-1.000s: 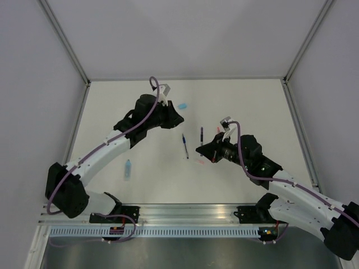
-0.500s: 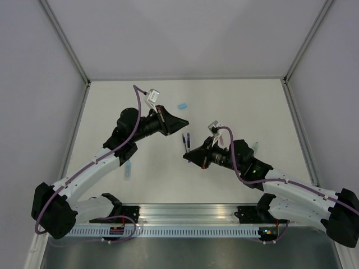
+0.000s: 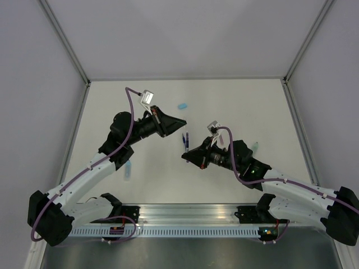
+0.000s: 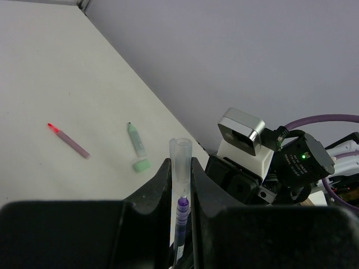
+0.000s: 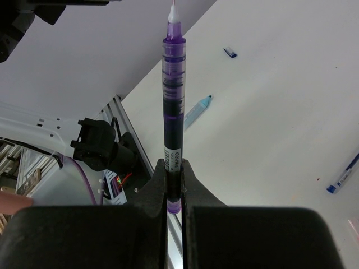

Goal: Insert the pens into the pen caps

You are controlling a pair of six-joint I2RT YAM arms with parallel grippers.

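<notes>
my right gripper pinches the purple pen by its tail, so the tip is free to reach a cap. my left gripper nips the clear cap, held off the table with the pen tip close by, probably for lining up.

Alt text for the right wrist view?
The right gripper is shut on the lower end of a purple pen that runs up the frame, white tip bare near the top edge. On the white table behind lie a pale blue marker, a small dark blue piece and a blue pen.
</notes>
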